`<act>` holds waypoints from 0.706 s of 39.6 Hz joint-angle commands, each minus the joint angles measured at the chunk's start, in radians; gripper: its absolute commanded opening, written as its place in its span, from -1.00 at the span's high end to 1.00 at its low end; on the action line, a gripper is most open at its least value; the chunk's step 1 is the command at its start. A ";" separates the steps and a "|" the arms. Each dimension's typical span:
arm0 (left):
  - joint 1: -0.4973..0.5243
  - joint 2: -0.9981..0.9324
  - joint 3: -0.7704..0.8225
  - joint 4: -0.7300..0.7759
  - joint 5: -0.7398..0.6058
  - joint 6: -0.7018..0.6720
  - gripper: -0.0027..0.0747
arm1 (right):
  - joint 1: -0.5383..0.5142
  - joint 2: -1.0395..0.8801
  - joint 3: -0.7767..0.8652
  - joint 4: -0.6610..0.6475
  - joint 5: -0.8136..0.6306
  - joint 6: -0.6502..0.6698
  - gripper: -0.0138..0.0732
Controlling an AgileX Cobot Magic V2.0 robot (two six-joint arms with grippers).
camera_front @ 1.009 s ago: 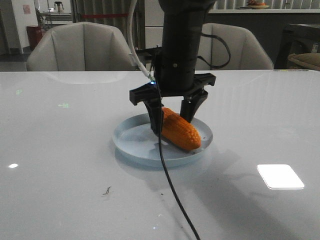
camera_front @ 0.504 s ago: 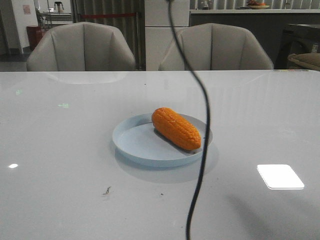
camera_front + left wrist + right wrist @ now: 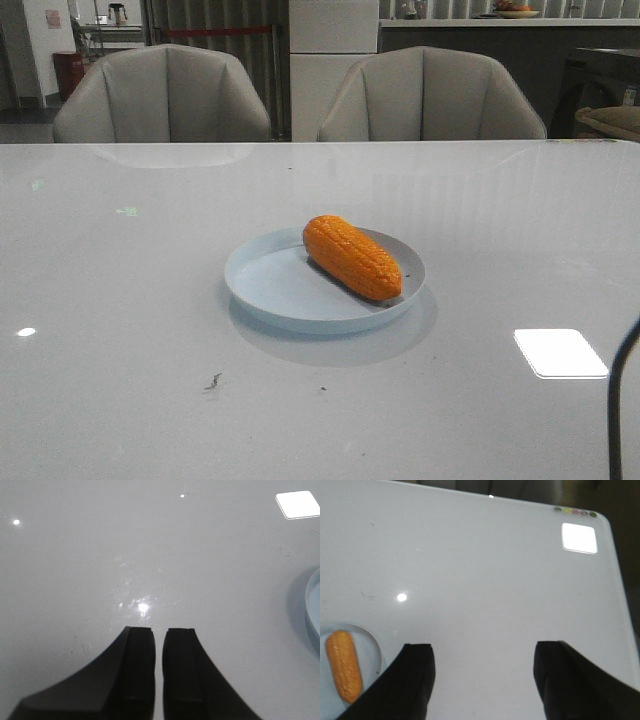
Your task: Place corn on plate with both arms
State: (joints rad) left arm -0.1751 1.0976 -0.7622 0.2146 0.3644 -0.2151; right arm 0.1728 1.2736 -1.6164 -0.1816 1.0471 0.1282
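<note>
Front view. The corn [image 3: 352, 257] lies on its side inside the plate [image 3: 262, 284], resting on the plate's floor toward the 3 o'clock half; its long axis runs from about 10 o'clock to 4 o'clock, the lower tapered end close to the rim at 4 o'clock. The plate sits near the middle of the white glossy table [image 3: 120, 300]. Nothing touches the corn — no gripper appears in this view. Two pale upholstered chairs [image 3: 165, 95] stand beyond the far table edge at 12 o'clock. A bright rectangular reflection [image 3: 560, 352] lies on the table surface at 4 o'clock from the plate, and a short length of dark cable [image 3: 620, 400] enters at the lower right corner. A small dark speck [image 3: 214, 381] marks the table at 7 o'clock from the plate.

Left wrist view. The left gripper [image 3: 160, 650] hovers over bare table with its two black fingers [image 3: 137, 665] drawn nearly together, only a thin slit between them, and nothing held. An arc of the plate's rim shows at the frame edge, well apart from the fingers.

Right wrist view. The right gripper [image 3: 482, 677] has its fingers [image 3: 412, 680] spread wide — empty, with bare table between them. The corn and part of the plate sit beside the one finger, not between the two.
</note>
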 commanded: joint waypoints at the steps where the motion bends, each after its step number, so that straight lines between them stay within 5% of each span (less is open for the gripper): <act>1: 0.000 -0.022 -0.027 0.006 -0.069 -0.013 0.51 | -0.050 -0.164 0.184 -0.019 -0.146 -0.007 -0.53; 13: 0.000 -0.022 -0.027 0.006 -0.069 -0.013 0.51 | -0.065 -0.467 0.605 -0.023 -0.196 -0.007 -0.53; 28: 0.000 -0.022 -0.027 0.006 -0.069 -0.013 0.51 | -0.065 -0.543 0.661 -0.023 -0.180 -0.007 -0.53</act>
State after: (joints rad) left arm -0.1751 1.0976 -0.7622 0.2146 0.3644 -0.2166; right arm 0.1161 0.7343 -0.9305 -0.1833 0.9297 0.1282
